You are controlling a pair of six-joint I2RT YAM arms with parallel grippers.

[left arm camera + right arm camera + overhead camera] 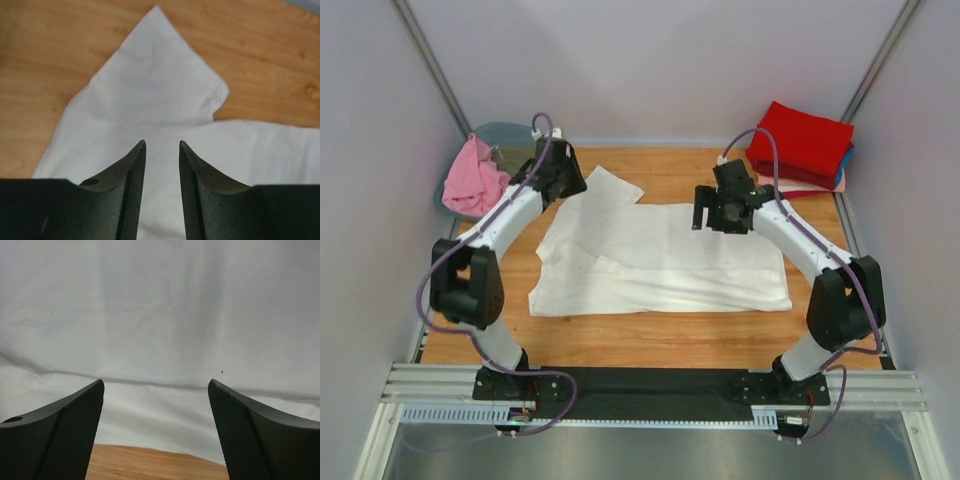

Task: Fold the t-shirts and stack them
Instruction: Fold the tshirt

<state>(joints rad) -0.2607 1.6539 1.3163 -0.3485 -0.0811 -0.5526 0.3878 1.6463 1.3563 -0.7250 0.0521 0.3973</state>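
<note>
A large white t-shirt [660, 262] lies spread on the wooden table, one sleeve [608, 188] pointing to the back left. My left gripper [572, 186] hovers over that sleeve's base. In the left wrist view its jaws [162, 145] stand a little apart with nothing between them, above the white cloth [155, 85]. My right gripper [720, 220] hangs over the shirt's right half. In the right wrist view it [156, 382] is wide open and empty over the white shirt [160, 315]. A pink shirt [472, 182] lies crumpled at the back left.
Folded shirts are stacked at the back right, a red one [802, 140] on top, with blue [846, 158] and peach [839, 183] edges below. A blue-green tub [508, 131] holds the pink shirt. Walls enclose the table [650, 335] on three sides.
</note>
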